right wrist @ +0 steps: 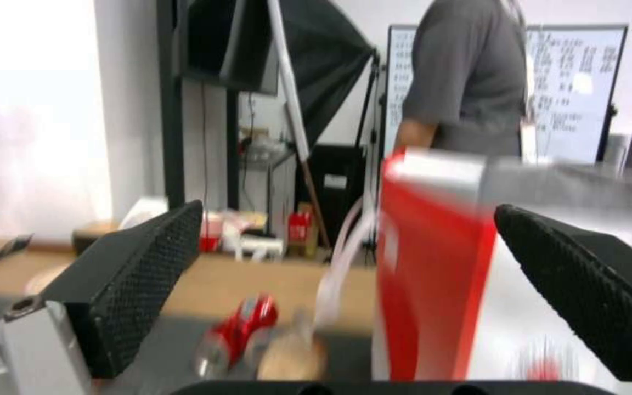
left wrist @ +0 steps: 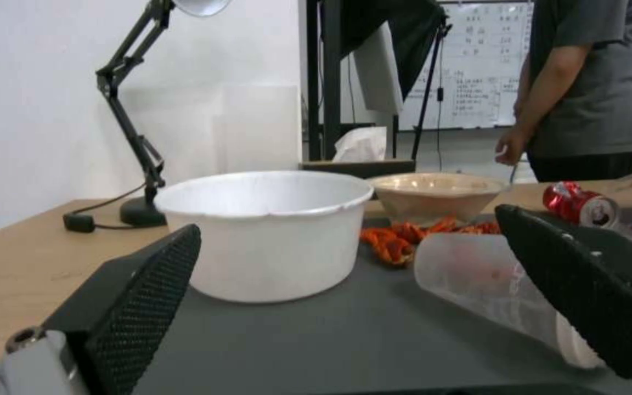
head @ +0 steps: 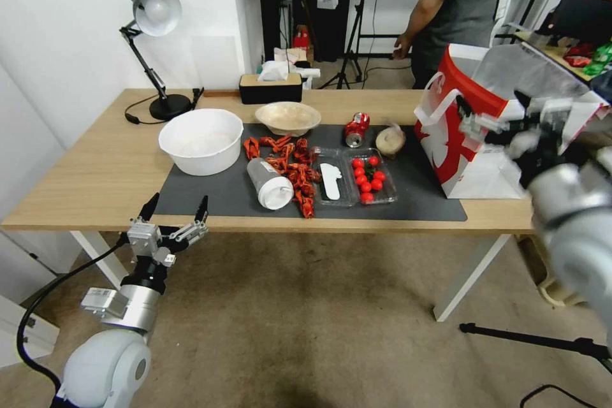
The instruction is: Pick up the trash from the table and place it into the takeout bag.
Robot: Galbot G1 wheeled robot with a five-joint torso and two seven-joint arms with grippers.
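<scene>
Desk (head: 95,172): light wood, dark mat across the middle.

Bag (head: 468,140): red and white paper, upright at the desk's right end, mouth open, white handle on the left side. Judged light and easily tipped or creased.

Trash, all on or near the mat:
- Clear cup (head: 268,183), white lid, lying on its side near the front edge, just right of the big white bowl (head: 201,140). Judged light, thin-walled, slippery and prone to roll; best taken across the body near the lid, gently.
- Beige bowl (head: 288,117), upright behind the mat's far edge. Judged light and stiff; take by the rim.
- Can (head: 356,129), red, on its side right of the beige bowl. Judged rigid, smooth, apt to roll; take across the middle.
- Paper lump (head: 390,140), just right of the can, near the bag. Judged soft and crushable; any pinch should hold.

Not trash: tray of tomatoes (head: 368,180); red scraps (head: 293,172) scattered mid-mat.

Left end effector (head: 175,213): released, fingers spread, empty, hovering off the desk's front edge, facing the white bowl and clear cup.

Right end effector (head: 510,121): released, empty, raised beside the bag's top.
</scene>
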